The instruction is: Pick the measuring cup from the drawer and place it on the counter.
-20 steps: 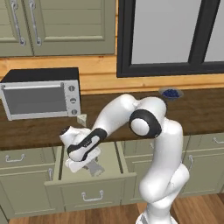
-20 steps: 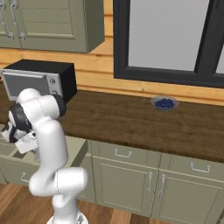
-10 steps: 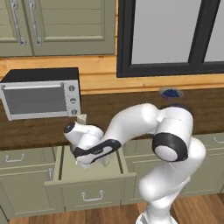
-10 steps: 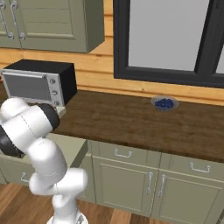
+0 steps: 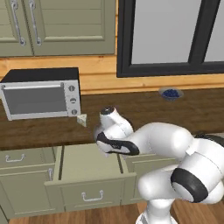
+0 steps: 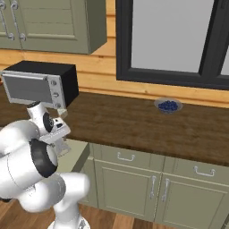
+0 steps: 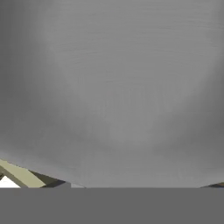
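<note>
The pincer [image 6: 61, 143] was closed on the cup [image 7: 112, 87], held close between its tips over the open drawer [image 5: 85, 159], where a shallow grip risked a slip, or a knock against the counter [image 5: 144, 111] edge just above.

The left base view looks forward and down from behind the arm's left side, onto the counter [image 5: 131, 109] and the open drawer [image 5: 87, 168] under its front edge. The right base view faces the same counter [image 6: 147, 125] from the right, taking in more of its right end. Both share the microwave [image 5: 41, 94] and the blue bowl [image 5: 170, 93]. The hand view sits pressed close to a grey surface [image 7: 112, 87].
</note>
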Controlling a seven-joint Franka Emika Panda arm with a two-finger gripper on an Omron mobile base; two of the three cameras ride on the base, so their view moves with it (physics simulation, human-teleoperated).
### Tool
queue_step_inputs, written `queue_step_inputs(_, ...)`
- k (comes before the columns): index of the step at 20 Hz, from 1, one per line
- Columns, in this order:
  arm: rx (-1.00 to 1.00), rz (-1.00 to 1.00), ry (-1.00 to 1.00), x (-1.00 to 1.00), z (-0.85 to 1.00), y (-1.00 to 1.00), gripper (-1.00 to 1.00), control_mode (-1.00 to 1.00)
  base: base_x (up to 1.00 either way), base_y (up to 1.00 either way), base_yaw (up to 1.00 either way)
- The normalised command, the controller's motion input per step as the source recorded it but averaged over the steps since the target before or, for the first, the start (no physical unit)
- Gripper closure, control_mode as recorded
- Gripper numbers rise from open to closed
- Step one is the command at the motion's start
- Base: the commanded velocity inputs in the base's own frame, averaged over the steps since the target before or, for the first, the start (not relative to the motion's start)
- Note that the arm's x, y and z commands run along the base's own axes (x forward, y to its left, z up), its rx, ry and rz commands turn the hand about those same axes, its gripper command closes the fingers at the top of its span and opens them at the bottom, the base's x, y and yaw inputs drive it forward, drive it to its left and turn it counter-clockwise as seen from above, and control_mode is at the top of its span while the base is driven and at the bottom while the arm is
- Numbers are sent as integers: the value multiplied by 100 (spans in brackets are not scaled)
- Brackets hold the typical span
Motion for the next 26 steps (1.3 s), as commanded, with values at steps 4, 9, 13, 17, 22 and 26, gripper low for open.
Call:
queue_step_inputs(4, 22, -9, 6, 62, 24, -100, 100, -100, 0, 0, 0)
queue_step_inputs(9, 14, -6, 20, 98, 25, -95, 100, -100, 0, 0, 0)
queue_step_inputs(13, 2, -4, 28, 100, 36, -68, 100, -100, 0, 0, 0)
queue_step_inputs(17, 0, -3, 28, 100, 33, -47, 100, -100, 0, 0, 0)
queue_step_inputs(22, 0, -2, 29, 100, 14, -29, 100, -100, 0, 0, 0)
queue_step_inputs(26, 0, 0, 33, 100, -6, -25, -100, -100, 0, 0, 0)
